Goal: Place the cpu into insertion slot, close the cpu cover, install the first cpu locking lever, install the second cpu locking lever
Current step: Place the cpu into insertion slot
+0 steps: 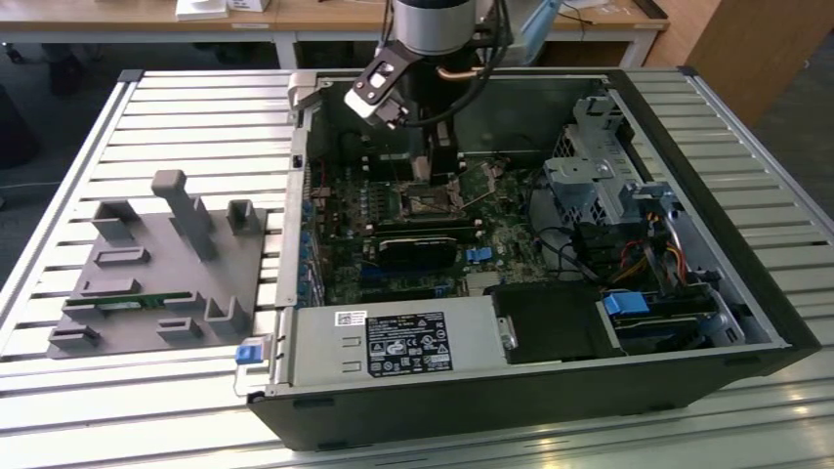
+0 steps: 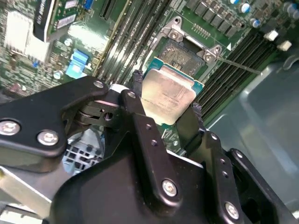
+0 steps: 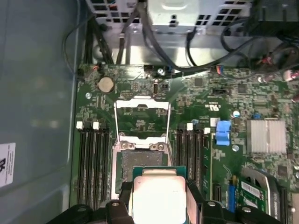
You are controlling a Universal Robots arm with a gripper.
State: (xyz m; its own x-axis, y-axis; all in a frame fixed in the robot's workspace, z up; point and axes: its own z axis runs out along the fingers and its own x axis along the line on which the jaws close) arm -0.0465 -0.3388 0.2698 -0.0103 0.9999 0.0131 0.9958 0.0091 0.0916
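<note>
My gripper [image 2: 167, 93] is shut on the cpu [image 2: 168, 95], a flat square chip with a dull silver top, with a black finger on each of two opposite edges. The chip hangs just above the motherboard, beside the open insertion slot [image 2: 186, 50]. In the first wrist view the cpu [image 3: 156, 196] sits between the fingers [image 3: 125, 192], partly over the slot [image 3: 140, 161]. The cpu cover [image 3: 142, 119], a silver frame, lies flipped open past the slot, with thin lever rods [image 3: 169, 126] along its sides. In the exterior view the gripper [image 1: 437, 161] hovers over the slot [image 1: 428, 202] inside the case.
Memory slots [image 3: 91, 158] flank the socket on both sides. A drive cage [image 1: 593, 181] and cables stand at the exterior view's right, and a power supply [image 1: 391, 342] at the front. A grey fixture [image 1: 163, 264] sits on the slatted table outside the case wall [image 1: 289, 195].
</note>
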